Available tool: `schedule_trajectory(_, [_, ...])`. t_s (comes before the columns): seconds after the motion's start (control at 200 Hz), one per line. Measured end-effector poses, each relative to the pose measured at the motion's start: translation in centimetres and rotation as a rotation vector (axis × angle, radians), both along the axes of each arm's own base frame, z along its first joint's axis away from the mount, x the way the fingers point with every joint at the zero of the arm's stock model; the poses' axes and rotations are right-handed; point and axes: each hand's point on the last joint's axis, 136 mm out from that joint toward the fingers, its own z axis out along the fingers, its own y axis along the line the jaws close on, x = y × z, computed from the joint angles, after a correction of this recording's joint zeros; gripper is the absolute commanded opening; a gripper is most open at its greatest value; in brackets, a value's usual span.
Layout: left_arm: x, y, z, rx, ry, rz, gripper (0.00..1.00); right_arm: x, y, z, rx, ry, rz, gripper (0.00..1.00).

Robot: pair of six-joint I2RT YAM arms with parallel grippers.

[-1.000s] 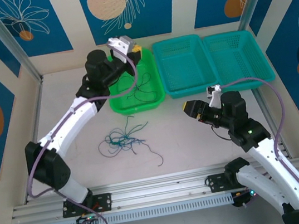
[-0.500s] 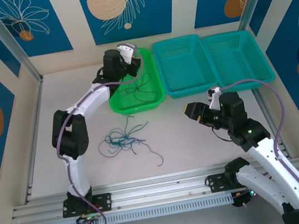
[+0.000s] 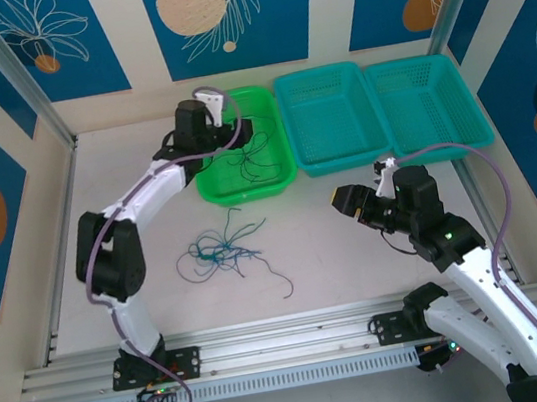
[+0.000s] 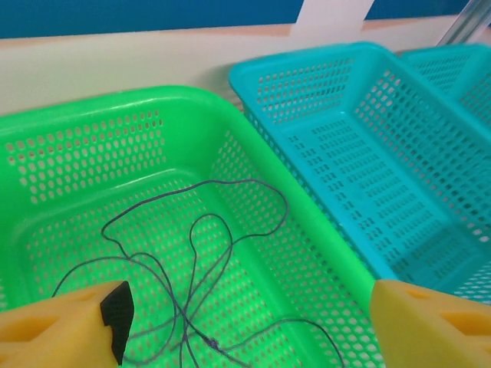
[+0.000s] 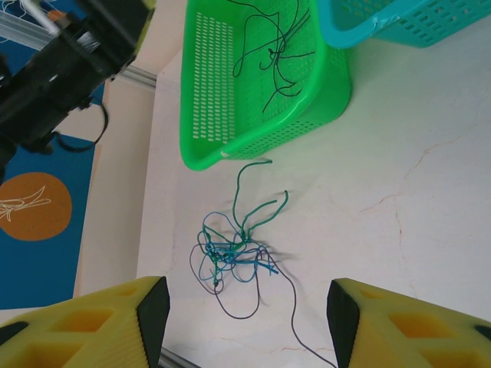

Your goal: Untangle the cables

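A tangle of thin cables (image 3: 223, 250) in green, teal and dark purple lies on the white table; the right wrist view shows the tangle (image 5: 234, 253) ahead of my right gripper. One dark, thin cable (image 4: 196, 261) lies loose in the green basket (image 4: 307, 207), also seen from above as curly strands (image 3: 247, 159). My left gripper (image 4: 249, 330) hangs open over that basket (image 3: 247, 192), with nothing between its yellow fingers (image 4: 69, 333). My right gripper (image 3: 342, 198) hovers open to the right of the tangle, high above the table, its gap (image 5: 245, 322) empty.
Two teal baskets (image 3: 332, 116) (image 3: 431, 101) stand side by side right of the green one, both without cables. One teal basket (image 4: 368, 153) touches the green basket's right rim. A metal rail (image 3: 269, 337) runs along the near table edge. Walls close the back and sides.
My left gripper has opened and sunk lower over the green basket, and the left arm has folded nearer. The dark cable now lies loose in the basket. The right arm has barely moved.
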Motion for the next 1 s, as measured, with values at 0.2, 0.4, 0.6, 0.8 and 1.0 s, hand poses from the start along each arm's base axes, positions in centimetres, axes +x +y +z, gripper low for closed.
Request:
schedule_trajectory(0.2, [-7.3,2.8,5.8,-0.127,-0.078,-0.007,0.79,-0.1,1.8,-0.7,-0.033,0.020,0.074,0.59])
schedule_trajectory(0.4, [-16.7,7.7,8.7,-0.193,-0.118,0.054,0.67,-1.2,9.1,-1.6,-0.184,0.025,0.337,0.59])
schedule_trajectory(0.6, [-21.7,13.0,-0.9,-0.094,0.156,0.270,0.65,-1.6,17.2,-4.4,-0.374,0.014,0.547,0.59])
schedule_trajectory(0.8, [-25.3,17.2,-14.1,0.057,0.527,0.467,0.73,-0.9,21.8,-8.8,-0.428,0.071,0.621,0.58])
schedule_trajectory(1.0, [-27.4,19.7,-19.2,0.031,0.668,0.607,0.73,-0.1,24.7,-11.8,-0.436,0.122,0.650,0.58])
